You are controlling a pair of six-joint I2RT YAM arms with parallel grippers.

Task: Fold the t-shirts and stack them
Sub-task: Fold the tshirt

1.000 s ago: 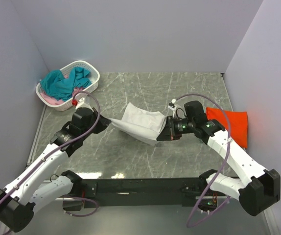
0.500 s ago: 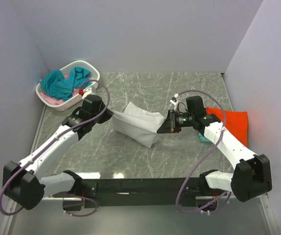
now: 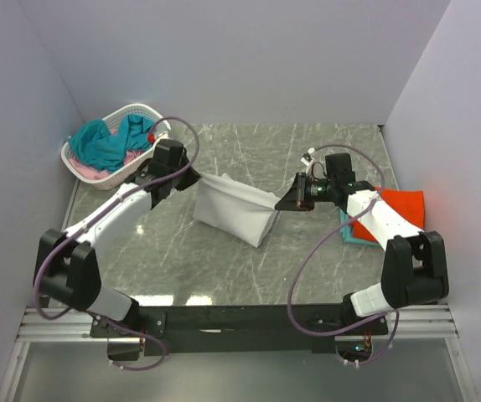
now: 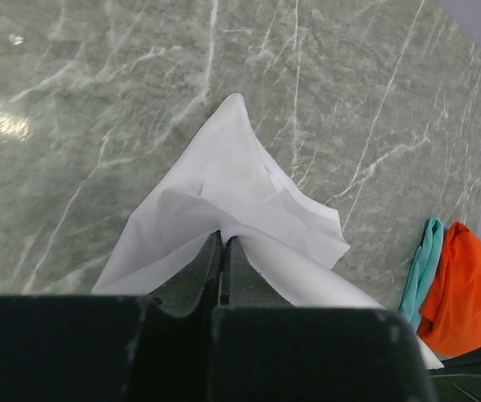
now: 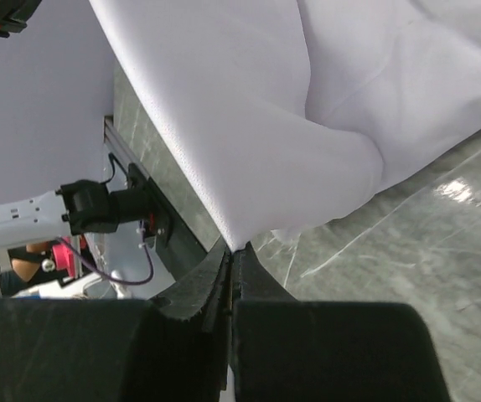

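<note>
Hanging white t-shirt [image 3: 234,214], pinched by left tool [image 3: 196,177], right tool [image 3: 281,201]

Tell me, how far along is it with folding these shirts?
Looks done: an orange-red shirt lies folded on a teal shirt at the right. In hand: the left claw and right claw pinch the white shirt, stretched between them. Left: teal shirts and a pink shirt wait in the basket.

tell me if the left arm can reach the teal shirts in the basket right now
Probably not as things stand. The basket with the teal shirts sits close beside the left arm with nothing between, but its fingers are shut on the white shirt, which the right arm also holds.
</note>
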